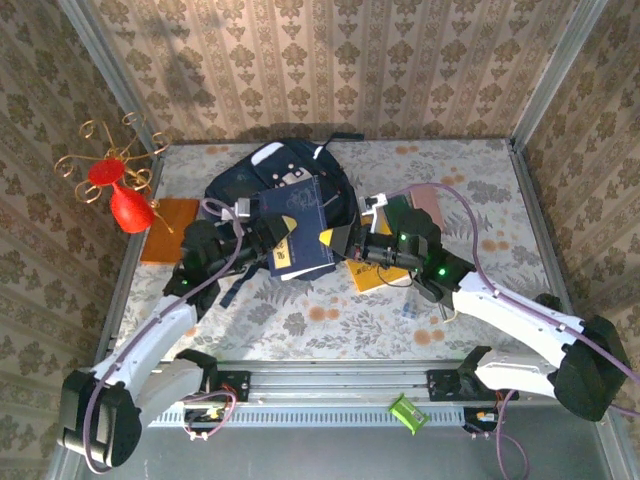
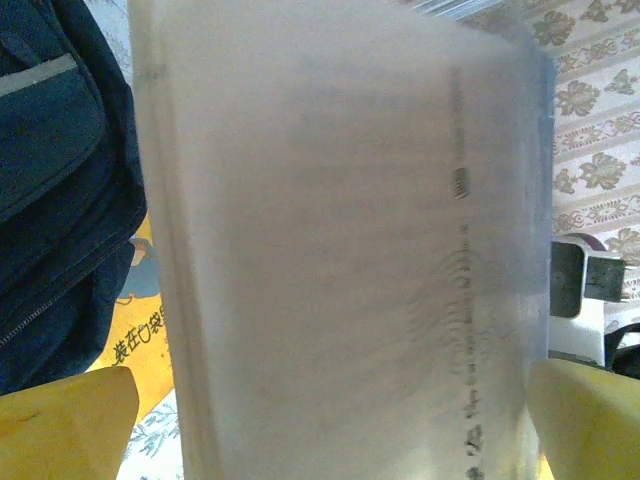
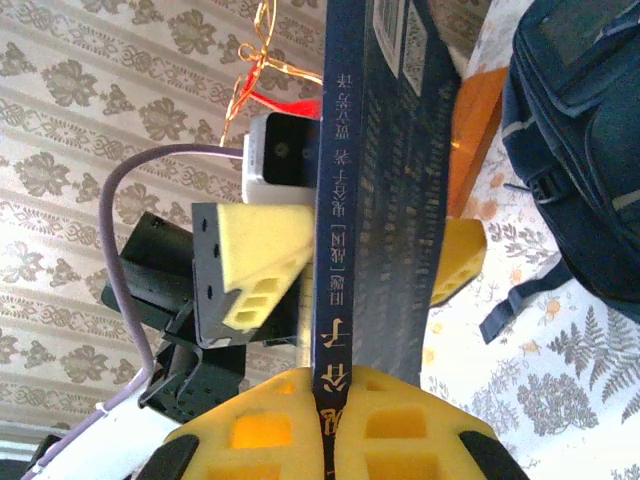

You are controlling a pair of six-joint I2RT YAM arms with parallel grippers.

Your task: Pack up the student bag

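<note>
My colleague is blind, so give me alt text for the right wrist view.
The right gripper clamps a dark blue book, its spine facing the camera; the left gripper straddles it beyond. The student bag lies at right.

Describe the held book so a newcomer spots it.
Find the large dark navy fabric backpack at the far centre of the table. Just nearer, the right gripper clamps a thin dark blue book; the orange flat items nearby lie ungripped.

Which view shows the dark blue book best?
Top external: the book shows most of its cover, in front of the student bag. Right wrist shows its spine edge-on, clamped in the right gripper. Left wrist shows a blurred close-up of its page edge.
</note>
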